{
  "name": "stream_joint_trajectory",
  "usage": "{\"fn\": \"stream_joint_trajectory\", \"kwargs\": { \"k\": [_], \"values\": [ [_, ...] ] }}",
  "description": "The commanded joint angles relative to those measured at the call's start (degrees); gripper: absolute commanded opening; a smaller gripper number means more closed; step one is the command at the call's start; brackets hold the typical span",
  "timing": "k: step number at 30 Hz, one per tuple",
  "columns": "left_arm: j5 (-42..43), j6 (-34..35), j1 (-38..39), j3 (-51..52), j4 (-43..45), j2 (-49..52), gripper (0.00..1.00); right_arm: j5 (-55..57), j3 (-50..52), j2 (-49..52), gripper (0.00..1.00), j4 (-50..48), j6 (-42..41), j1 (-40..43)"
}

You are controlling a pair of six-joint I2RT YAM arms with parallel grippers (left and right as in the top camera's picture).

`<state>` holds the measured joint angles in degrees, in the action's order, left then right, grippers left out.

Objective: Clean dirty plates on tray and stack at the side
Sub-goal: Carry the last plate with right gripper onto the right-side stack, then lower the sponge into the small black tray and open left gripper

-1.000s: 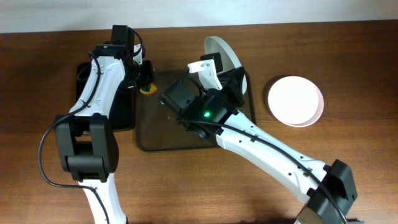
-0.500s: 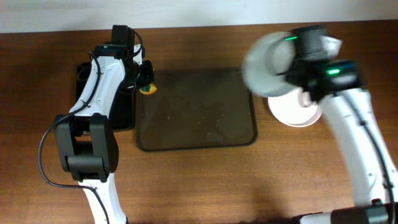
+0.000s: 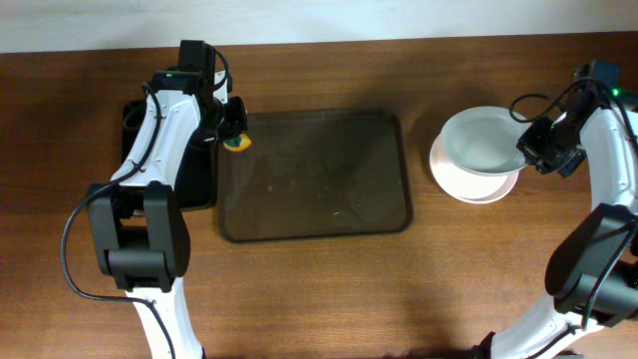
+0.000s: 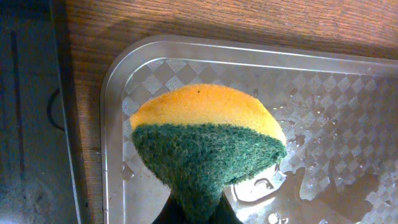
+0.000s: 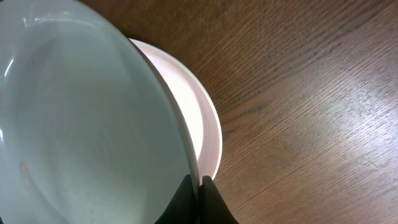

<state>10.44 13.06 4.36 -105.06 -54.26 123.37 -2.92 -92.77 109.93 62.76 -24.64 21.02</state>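
Right pincer (image 5: 198, 186) clamped on rim of pale green plate (image 3: 480, 140), tilted over white stack (image 3: 478, 189) on desk (image 3: 498, 279), right of tray (image 3: 403, 199). Plate looks rigid, probably slick and breakable; rim is best hold. Left pincer (image 3: 231, 125) pinching sponge (image 4: 205, 137) at tray corner.

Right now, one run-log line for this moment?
left hand: shut on sponge over tray corner | right hand: shut on green plate over white plate beside tray | tray: wet, no plates

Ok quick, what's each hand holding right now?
Left hand: closed, holding the sponge.
Right hand: closed, holding a plate by its rim.
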Motion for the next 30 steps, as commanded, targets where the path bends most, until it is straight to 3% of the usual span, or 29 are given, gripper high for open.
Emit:
{"fn": "stream_joint_trajectory", "kwargs": {
  "k": [1, 8, 10, 12, 14, 19, 25, 30],
  "values": [
    [-0.24, 0.35, -0.39, -0.61, -0.09, -1.2, 0.01, -0.13, 0.0, 1.38, 0.04, -0.11, 0.66, -0.04],
    [-0.22, 0.35, -0.39, -0.61, -0.09, -1.2, 0.01, 0.57, 0.0, 5.77, 0.04, -0.59, 1.97, -1.16],
    [-0.24, 0.35, -0.39, -0.61, -0.07, -1.2, 0.01, 0.55, 0.02, 6.99, 0.19, -0.63, 2.43, -2.29],
    [-0.22, 0.35, -0.39, -0.61, -0.09, -1.2, 0.01, 0.57, 0.02, 7.26, 0.47, -0.37, 3.45, -3.34],
    [-0.24, 0.35, -0.39, -0.61, -0.28, -1.2, 0.01, 0.55, -0.04, 7.08, 0.55, -0.24, 3.45, -4.15],
    [-1.29, 0.35, -1.4, -1.97, -4.37, -4.92, 0.0, -1.68, -3.13, 1.33, 0.57, 3.1, 7.28, -6.93],
    [-15.06, 0.33, -6.54, -2.25, -13.99, -10.99, 0.0, -4.37, -3.93, -5.09, 0.63, 2.4, 9.86, -16.0],
    [-20.37, 0.07, -9.79, 4.11, -8.07, -10.78, 0.01, -3.96, -3.91, -4.57, 0.66, 0.17, 9.86, -24.02]
  ]
}}
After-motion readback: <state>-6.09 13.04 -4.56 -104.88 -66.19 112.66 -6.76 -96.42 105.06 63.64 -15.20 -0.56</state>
